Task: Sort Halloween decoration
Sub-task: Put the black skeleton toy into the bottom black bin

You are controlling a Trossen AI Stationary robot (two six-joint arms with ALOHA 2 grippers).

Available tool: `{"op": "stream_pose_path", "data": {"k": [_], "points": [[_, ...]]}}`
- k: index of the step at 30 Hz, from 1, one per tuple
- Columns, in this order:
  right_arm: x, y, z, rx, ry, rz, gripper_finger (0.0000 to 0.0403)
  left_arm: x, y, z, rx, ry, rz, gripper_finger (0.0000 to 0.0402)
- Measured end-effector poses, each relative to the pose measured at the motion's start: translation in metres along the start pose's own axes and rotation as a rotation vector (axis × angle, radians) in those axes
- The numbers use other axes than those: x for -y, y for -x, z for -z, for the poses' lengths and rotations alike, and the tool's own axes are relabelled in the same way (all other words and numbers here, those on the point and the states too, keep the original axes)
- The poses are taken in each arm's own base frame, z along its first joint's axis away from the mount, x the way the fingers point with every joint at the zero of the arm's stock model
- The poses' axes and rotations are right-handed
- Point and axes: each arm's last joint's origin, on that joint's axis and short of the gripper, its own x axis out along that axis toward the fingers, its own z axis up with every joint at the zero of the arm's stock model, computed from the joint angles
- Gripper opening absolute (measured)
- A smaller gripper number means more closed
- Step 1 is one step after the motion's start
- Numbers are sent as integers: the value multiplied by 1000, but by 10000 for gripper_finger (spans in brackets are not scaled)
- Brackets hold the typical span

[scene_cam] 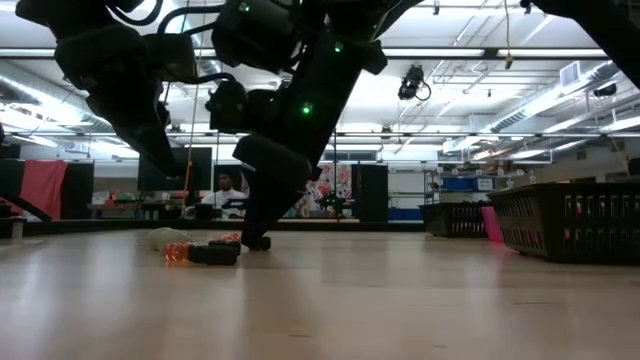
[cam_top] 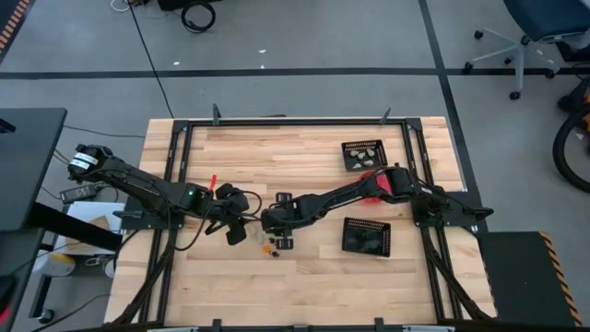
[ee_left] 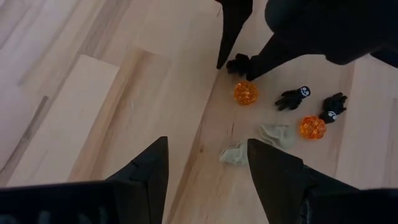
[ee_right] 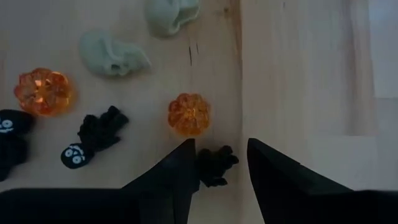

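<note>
Trinkets: two orange pumpkins [ee_right: 189, 114], three black spiders [ee_right: 95, 135], two cream skulls [ee_right: 112, 55].

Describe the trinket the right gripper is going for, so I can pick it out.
Mid-table, the right gripper reaches down over the trinket cluster. Between its open fingers lies a black spider, beside an orange pumpkin. Unlike the other black spiders, it shows no white face.

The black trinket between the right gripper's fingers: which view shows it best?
The right wrist view: the black trinket lies close up between the open right gripper. The left wrist view shows it smaller, partly hidden; the low view shows only dark shapes; the high view cannot resolve it.
</note>
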Motion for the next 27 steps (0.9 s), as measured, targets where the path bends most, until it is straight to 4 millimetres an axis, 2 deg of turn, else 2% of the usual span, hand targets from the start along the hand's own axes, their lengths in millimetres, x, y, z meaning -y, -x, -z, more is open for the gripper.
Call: {"op": "stream_pose_path", "data": {"k": [9,20,27], "points": [[-2,-4,11,-52,-62,-67,135,0,0,0,3,1,0,192],[-6,-5,12,-55,-26,-93,47,1,0,-1,14,4,6,192],[-6,-6,13,-58,-22,-95,43,1,0,-1,15,4,6,192]]}}
